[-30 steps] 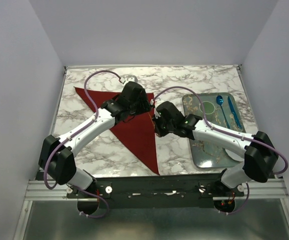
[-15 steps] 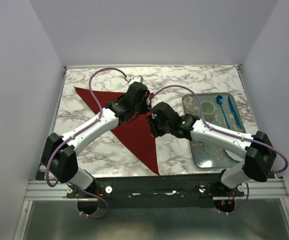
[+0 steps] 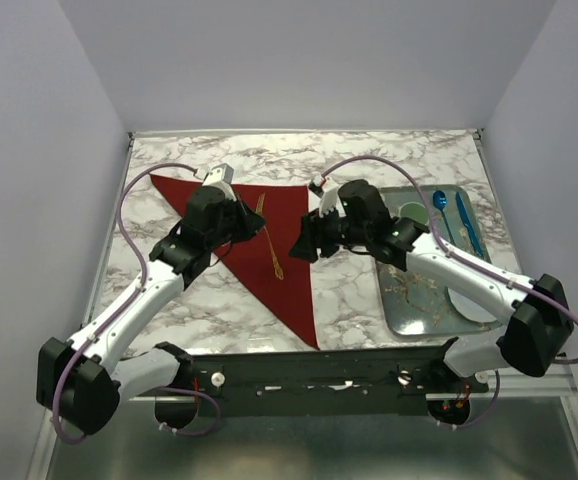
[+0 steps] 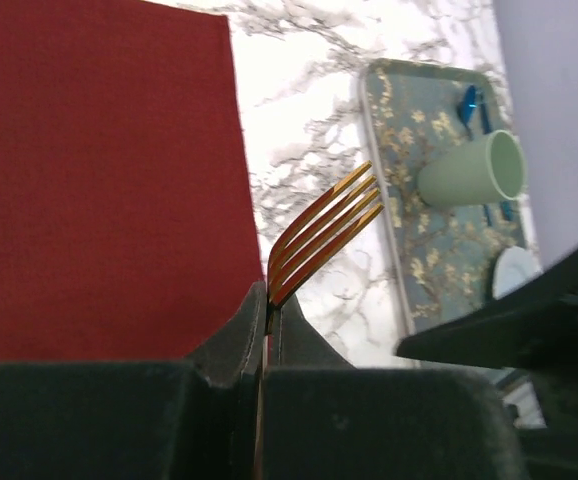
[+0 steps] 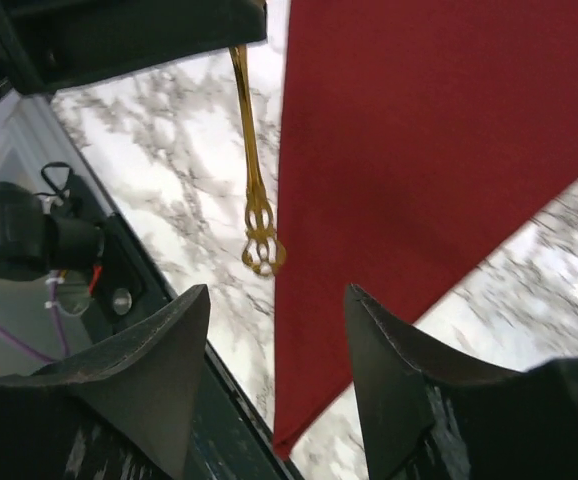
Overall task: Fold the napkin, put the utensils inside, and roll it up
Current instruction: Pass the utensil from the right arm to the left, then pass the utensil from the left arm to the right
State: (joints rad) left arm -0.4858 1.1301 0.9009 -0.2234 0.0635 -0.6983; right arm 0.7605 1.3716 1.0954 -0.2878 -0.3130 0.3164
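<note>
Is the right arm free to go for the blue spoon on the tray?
Probably yes. The right gripper is open and empty, and the spoon lies uncovered on the tray, on that arm's side. Only the cup and another blue utensil are close beside it.

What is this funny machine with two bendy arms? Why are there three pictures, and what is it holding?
It is a robot with two arms fixed to the near edge of a marble table. Each arm ends in a two-finger pincer called a gripper. One picture comes from a camera high above. The other two come from small cameras on the wrists, so you see each arm's own fingers. On the table lie a dark red napkin, shaped like a triangle, and a tray with a green cup and a blue spoon. The left gripper is pinched shut on a gold fork. The right gripper is open and holds nothing.
</note>
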